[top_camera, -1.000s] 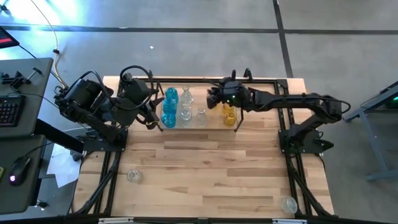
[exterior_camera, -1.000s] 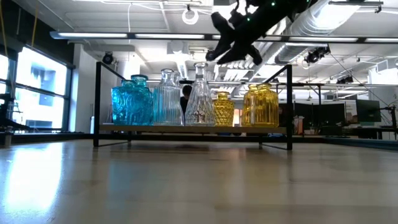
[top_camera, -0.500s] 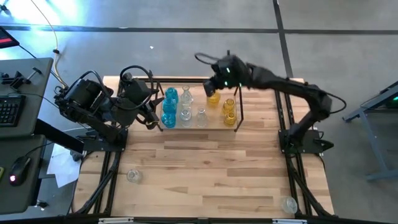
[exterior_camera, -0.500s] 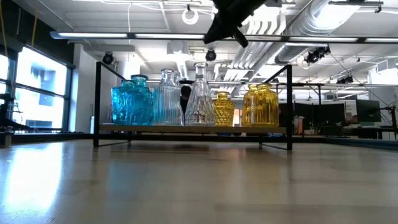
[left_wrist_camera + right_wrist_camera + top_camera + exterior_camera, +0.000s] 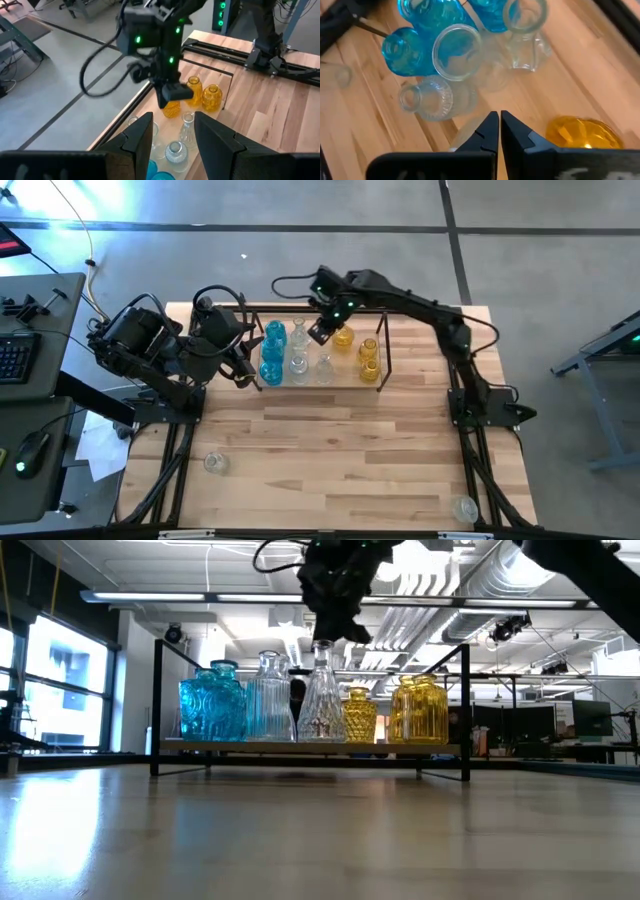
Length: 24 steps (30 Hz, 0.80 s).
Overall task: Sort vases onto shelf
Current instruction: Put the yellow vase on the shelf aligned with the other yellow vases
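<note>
You have no readable label, brand or writing on any glass or on the shelf [image 5: 383, 352]; take the shelf as your landmark. Your right gripper [image 5: 322, 330] hangs above the shelf's back edge, over the middle of the row, its fingers [image 5: 489, 131] pressed together and holding nothing; in its wrist view the tips sit over bare wood floor, with three clear vases [image 5: 431, 100] and three blue vases [image 5: 400, 45] ahead of them and an amber vase [image 5: 584, 133] just beside them; none touches the fingers. In the low view the gripper sits just above the neck of the tall clear bottle [image 5: 322, 692], apart from it. On the shelf you have blue vases [image 5: 272, 352] at the left end, clear ones [image 5: 299, 364] in the middle, amber ones [image 5: 369, 363] at the right end. Your left gripper [image 5: 243, 362] waits just outside the shelf's left end, its fingers [image 5: 141, 136] parted a moderate way around nothing. In front of the shelf the table [image 5: 340, 450] lies open; two clear vases stand well away from the shelf, one near the front left corner [image 5: 214, 463], one near the front right corner [image 5: 464, 507].
</note>
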Each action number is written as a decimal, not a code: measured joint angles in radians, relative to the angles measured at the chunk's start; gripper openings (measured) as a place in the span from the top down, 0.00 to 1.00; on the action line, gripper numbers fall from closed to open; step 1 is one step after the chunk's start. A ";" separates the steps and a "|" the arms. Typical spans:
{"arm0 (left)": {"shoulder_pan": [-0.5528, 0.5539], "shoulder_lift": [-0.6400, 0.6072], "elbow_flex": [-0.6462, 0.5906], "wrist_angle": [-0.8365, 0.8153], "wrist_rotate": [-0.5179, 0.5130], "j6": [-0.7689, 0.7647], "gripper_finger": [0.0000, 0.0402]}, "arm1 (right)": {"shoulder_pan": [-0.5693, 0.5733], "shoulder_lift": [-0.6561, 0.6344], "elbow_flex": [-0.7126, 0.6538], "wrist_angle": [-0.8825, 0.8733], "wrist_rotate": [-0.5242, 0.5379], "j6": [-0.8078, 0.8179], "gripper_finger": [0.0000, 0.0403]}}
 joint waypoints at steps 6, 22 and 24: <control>0.000 0.000 0.000 0.000 0.000 0.000 0.66 | -0.002 0.103 0.053 -0.087 -0.002 -0.017 1.00; 0.000 0.000 0.000 0.000 0.000 0.000 0.66 | -0.045 0.125 0.051 -0.083 0.125 -0.064 1.00; 0.000 0.000 0.000 0.000 0.000 0.000 0.66 | -0.054 0.125 0.051 -0.090 0.119 -0.064 1.00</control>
